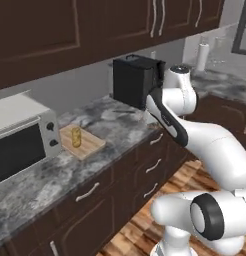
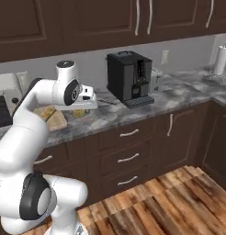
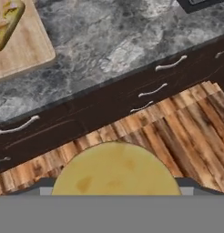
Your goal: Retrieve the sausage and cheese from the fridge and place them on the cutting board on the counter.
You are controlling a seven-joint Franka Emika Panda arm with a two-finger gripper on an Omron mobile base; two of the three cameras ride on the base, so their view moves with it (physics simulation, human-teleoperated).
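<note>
Jaws grip cheese (image 3: 114, 169); sausage lies on cutting board (image 1: 90, 146).

A tan cutting board (image 1: 82, 141) lies on the grey stone surface (image 1: 120, 125), just right of the white microwave (image 1: 22, 137). A yellow sausage lies flat on it. Farther right stands a black coffee machine (image 1: 136, 81), partly behind the white arm (image 1: 195, 135).

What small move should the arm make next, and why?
Probably carry the cheese a little further over the counter toward the cutting board. The cheese looks gripped, and the board sits in the hand view's upper left corner, not yet beneath it, with bare wood free.
</note>
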